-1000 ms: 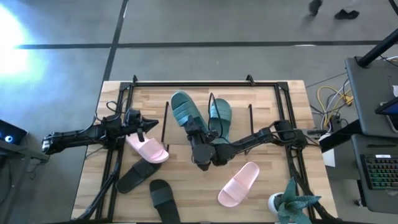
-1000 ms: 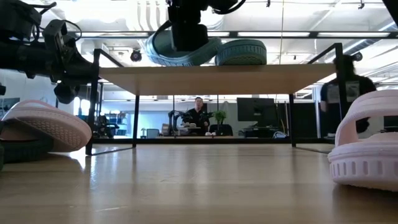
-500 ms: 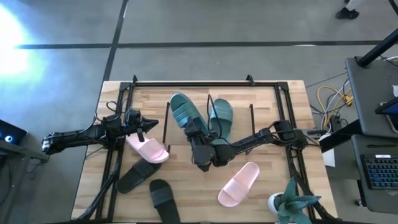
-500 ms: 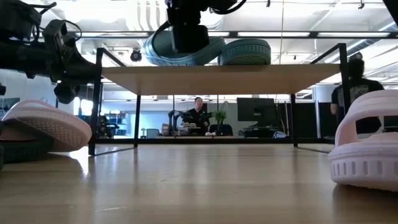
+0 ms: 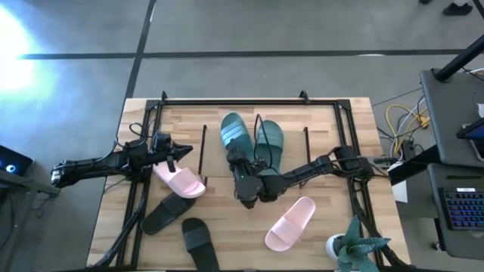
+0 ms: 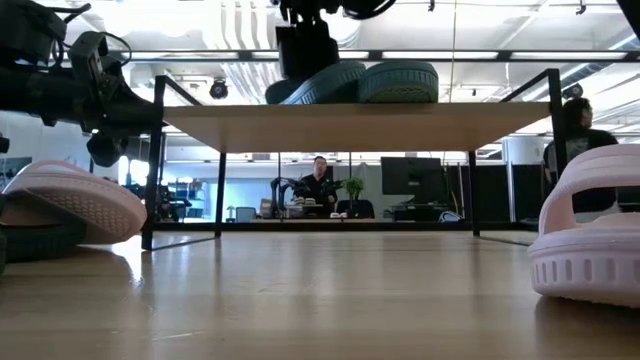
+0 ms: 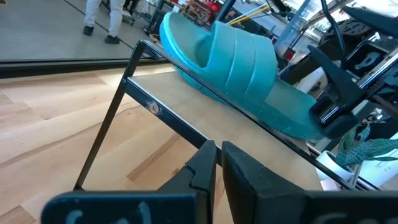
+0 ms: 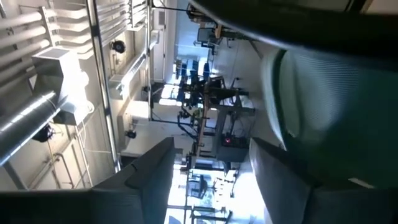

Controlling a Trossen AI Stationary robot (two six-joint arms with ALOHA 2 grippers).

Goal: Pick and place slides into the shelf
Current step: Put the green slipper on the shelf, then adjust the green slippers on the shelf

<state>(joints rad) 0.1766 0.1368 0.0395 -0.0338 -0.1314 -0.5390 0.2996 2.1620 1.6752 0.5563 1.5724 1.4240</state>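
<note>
Left teal slide (image 5: 235,134) on shelf board (image 6: 350,128) has swung straighter, now parallel beside its mate (image 5: 268,140). Right gripper (image 5: 240,162) at its heel, fingers opening. Left wrist view alone shows left gripper (image 7: 217,163) clenched

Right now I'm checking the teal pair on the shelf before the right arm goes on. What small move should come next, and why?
Probably finish opening the right gripper and back it away. The teal slide it works on now lies nearly parallel beside the other teal slide on the shelf board, soles flat in the low view. The left gripper waits above a pink slide.
</note>
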